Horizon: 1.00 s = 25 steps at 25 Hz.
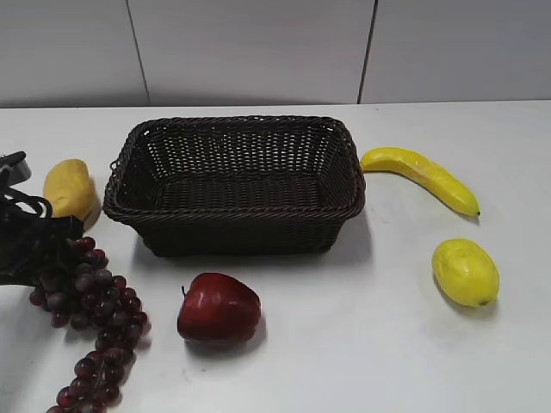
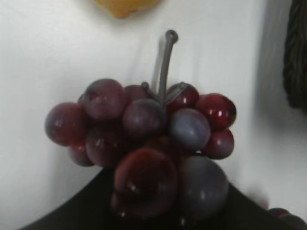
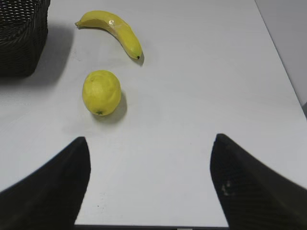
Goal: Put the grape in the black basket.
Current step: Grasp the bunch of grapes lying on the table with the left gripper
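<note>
Left gripper [image 1: 39,249] sits at the stem end of the grape [image 1: 90,323], and seems closed on that end, though its fingers are mostly hidden behind the fruit in the wrist view. From the hand the bunch trails toward the table's near edge, long axis running away from the basket [image 1: 237,185], which lies to the hand's right and farther back. Right gripper [image 3: 151,187] hangs wide over bare table, well apart, so the left arm is nearer.
</note>
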### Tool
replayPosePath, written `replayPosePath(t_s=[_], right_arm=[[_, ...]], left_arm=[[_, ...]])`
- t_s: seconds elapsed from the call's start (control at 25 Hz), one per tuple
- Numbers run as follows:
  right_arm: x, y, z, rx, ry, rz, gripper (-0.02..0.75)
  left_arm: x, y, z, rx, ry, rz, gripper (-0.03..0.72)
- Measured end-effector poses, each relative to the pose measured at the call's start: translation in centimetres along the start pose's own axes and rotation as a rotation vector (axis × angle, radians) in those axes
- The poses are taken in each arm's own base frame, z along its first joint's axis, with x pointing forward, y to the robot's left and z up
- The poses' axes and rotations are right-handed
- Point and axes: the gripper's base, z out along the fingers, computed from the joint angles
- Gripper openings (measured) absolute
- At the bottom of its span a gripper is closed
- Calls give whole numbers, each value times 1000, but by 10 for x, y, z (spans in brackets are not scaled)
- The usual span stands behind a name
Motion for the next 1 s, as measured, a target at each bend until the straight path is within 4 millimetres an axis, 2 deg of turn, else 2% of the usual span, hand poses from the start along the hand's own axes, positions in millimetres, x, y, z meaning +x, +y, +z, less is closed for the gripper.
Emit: replayPosePath(t_s=[0.2,0.32,0.76,1.0], right_arm=[[0,0,0,0,0,0,590],[0,0,0,0,0,0,590],[0,0,0,0,0,0,590],[0,0,0,0,0,0,590]], left_arm=[[3,-5,-10,23,11,12,360],[7,-13,-30,59,11,46,354],[25,-46,-153,150,-327,223,342],[9,-73,-227,196,-543,320,339]])
